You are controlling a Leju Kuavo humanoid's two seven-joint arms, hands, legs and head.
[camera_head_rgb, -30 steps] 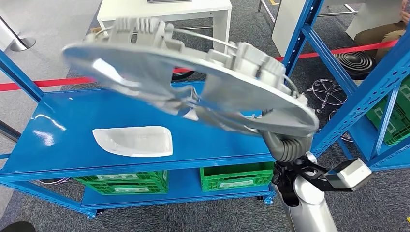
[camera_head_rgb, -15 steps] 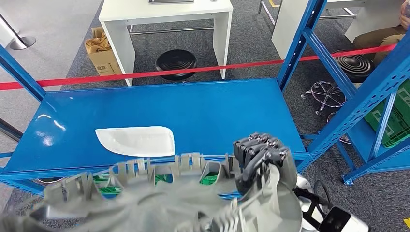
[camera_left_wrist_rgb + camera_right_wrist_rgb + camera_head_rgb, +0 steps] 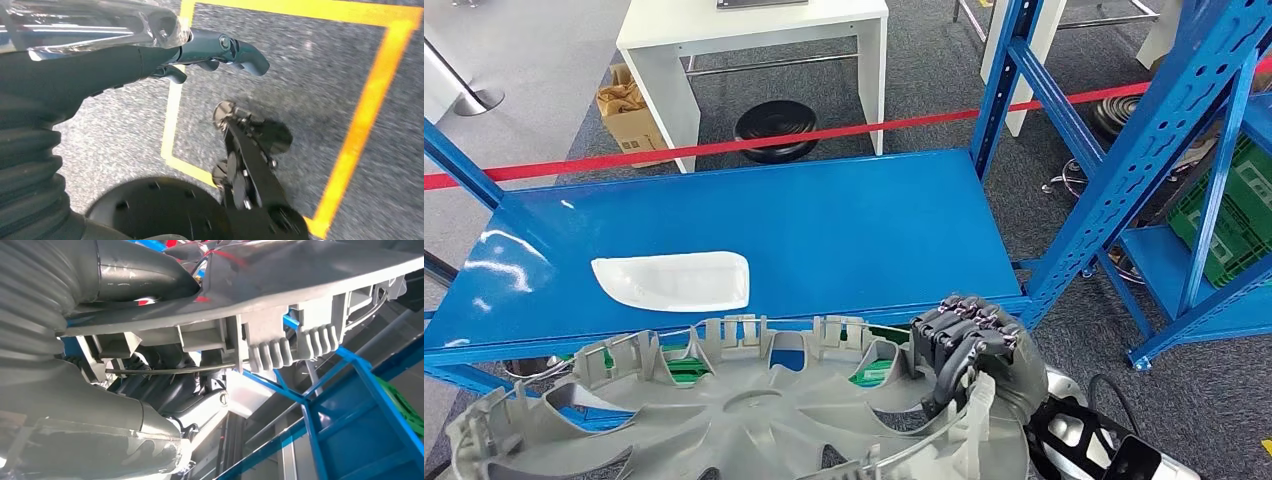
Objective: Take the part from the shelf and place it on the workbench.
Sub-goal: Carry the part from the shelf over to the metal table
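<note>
Wheel-cover part, a large grey round ribbed plastic disc (image 3: 754, 415), hangs low in front of the blue metal shelf's (image 3: 844, 230) near edge, off the shelf top, held at its right rim alone. Gripped so far off-centre, its free left side could sag, twist out of the fingers, or clip the shelf edge. A white shallow moulded tray (image 3: 674, 281) lies near the shelf's left front. Left hand (image 3: 210, 50) hangs over carpet, fingers loosely apart, empty. Right hand (image 3: 969, 345) curls its dark fingers clamped over the rim.
</note>
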